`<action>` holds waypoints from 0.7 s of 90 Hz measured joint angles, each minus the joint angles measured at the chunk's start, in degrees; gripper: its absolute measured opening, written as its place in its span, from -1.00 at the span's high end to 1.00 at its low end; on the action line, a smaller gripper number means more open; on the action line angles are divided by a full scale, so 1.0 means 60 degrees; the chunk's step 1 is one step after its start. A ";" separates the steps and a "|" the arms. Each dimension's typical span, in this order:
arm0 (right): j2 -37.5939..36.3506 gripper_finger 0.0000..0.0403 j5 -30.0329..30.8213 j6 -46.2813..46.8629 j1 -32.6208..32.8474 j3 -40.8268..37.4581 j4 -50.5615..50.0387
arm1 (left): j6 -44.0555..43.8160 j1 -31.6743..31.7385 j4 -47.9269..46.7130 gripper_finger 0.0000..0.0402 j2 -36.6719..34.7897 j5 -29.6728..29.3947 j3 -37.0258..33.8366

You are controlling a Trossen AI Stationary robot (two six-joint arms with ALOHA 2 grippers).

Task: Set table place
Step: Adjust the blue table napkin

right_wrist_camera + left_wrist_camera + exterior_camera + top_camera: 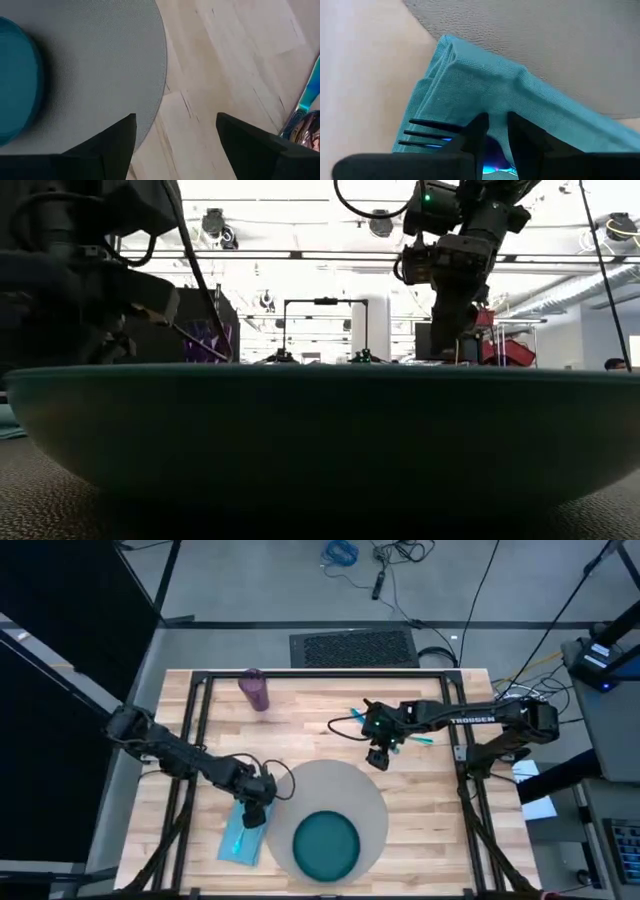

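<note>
left gripper [254, 812] low over napkin [243, 833], jaws nearly shut, not holding fork [427, 134]; fork tines lie flat on cloth, poking out just past fingertips; napkin long axis runs along mat [352, 780] edge, plate [326, 845] on mat beyond; right gripper [378, 759] spread wide, holding nothing; remaining cutlery [408, 737] just behind it, so right arm nearer; cup [254, 689] well apart.

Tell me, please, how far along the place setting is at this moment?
Done: plate on the mat, napkin beside it. In hand: nothing; the left tool is low over the napkin with a fork on it. Left: remaining cutlery lies by the open right tool, and the cup stands at the far edge.
</note>
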 joint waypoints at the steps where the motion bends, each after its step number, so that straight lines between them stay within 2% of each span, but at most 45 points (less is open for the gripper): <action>1: 0.0000 -0.28 0.0000 0.0001 0.0000 0.0000 -0.0001 | -0.0018 0.0001 -0.0054 0.68 0.0000 -0.0018 0.0000; 33: 0.0000 -0.28 0.0000 -0.0028 0.0000 0.0000 -0.0004 | -0.0557 -0.0041 -0.0762 0.68 0.0004 -0.0262 0.0000; 63: 0.0004 -0.28 0.0007 -0.0031 0.0000 0.0000 -0.0033 | -0.0404 -0.0171 -0.1663 0.68 -0.0596 -0.0974 0.0766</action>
